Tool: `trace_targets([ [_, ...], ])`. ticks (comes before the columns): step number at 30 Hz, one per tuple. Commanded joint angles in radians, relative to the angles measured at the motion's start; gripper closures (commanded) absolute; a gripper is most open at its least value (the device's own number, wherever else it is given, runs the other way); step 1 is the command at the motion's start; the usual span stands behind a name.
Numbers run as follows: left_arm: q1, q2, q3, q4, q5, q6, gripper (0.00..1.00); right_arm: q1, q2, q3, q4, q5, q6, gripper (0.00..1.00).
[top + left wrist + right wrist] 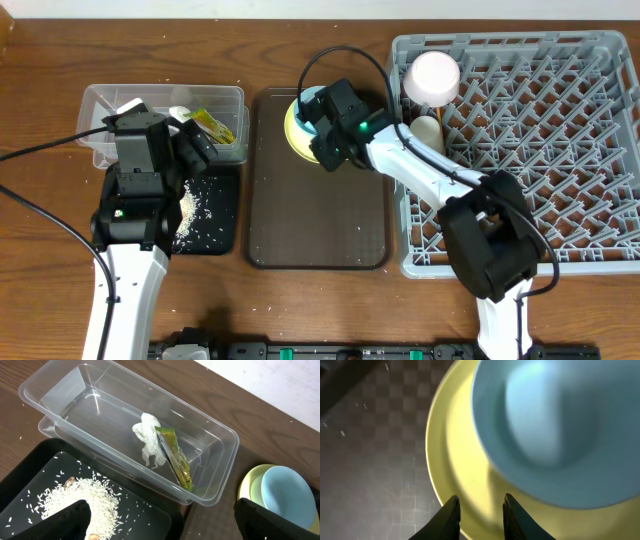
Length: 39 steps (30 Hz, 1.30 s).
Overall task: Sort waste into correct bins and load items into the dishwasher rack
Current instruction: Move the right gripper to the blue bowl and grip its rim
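Observation:
A crumpled white tissue (147,440) and a yellow-green snack wrapper (175,457) lie inside the clear tub (50,385). White rice crumbs (85,495) are piled in the glossy black tray (165,515) beside it. My left gripper (170,527) hangs wide open above the tray's right end, holding nothing. The light blue dish (555,425) rests on the round yellow plate (465,460). My right gripper (481,507) points down at the plate's near rim, its jaws a narrow gap apart with nothing between them. In the dishwasher rack (560,150) sit a white bowl (432,75) and a small white cup (427,130).
The plate stands at the far end of a dark brown serving tray (320,210), between the bins and the rack. A few crumbs are scattered on the brown tray. The rack's lattice wall (405,170) rises just right of it.

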<state>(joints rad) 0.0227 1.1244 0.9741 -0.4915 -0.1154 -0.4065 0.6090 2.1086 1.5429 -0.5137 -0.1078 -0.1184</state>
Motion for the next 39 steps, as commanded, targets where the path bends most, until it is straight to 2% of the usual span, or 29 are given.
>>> trace_targets([
  [1,0.003,0.000,0.013,-0.001,-0.009,0.013,0.06,0.024,0.027,0.012,-0.034,-0.006,0.029,0.73],
  [13,0.003,0.000,0.013,-0.001,-0.009,0.013,0.06,0.093,0.029,0.015,-0.108,-0.006,0.028,0.71],
  [20,0.003,0.000,0.013,-0.001,-0.009,0.013,0.06,0.126,-0.013,0.080,-0.140,-0.003,0.015,0.70],
  [27,0.003,0.000,0.013,-0.001,-0.009,0.013,0.06,0.131,-0.045,0.151,-0.119,0.255,-0.041,0.72],
  [31,0.003,0.000,0.013,-0.001,-0.009,0.013,0.06,0.113,-0.043,0.151,-0.068,0.265,-0.109,0.75],
  [39,0.003,0.000,0.013,-0.001,-0.009,0.013,0.06,0.090,0.006,0.150,-0.013,0.227,-0.123,0.74],
])
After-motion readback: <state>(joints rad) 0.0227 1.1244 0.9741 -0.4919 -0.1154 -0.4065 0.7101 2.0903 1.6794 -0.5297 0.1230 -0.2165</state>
